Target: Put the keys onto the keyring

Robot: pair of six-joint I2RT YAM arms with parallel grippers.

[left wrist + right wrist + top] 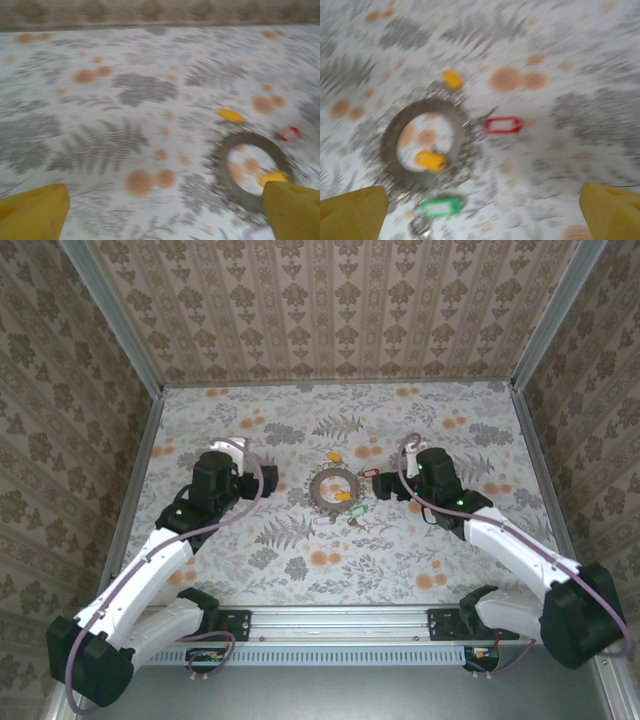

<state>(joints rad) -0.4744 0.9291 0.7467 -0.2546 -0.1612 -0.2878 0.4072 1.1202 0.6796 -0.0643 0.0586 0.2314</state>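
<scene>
the keyring (333,487) lies flat near the middle of the table (250,570), between the two grippers. the keys (350,502) are scattered close around it. one yellow tag (343,496) rests across the ring's near-right band, partly inside the hoop. a second yellow tag (336,453) lies just beyond the ring's far side. the red tag (365,472) lies just to its right, the green tag (360,508) at its near right and the pink tag (322,521) at its near left. whether any key is threaded on the ring cannot be told.

the left gripper (268,480) hangs left of the ring, well apart from it, its jaws wide apart with nothing between them. the right gripper (393,486) hangs just right of the red tag, jaws equally wide and empty.

both wrist views are blurred. the right wrist view looks down on the ring (390,145) past yellow fingertips (355,212).
</scene>
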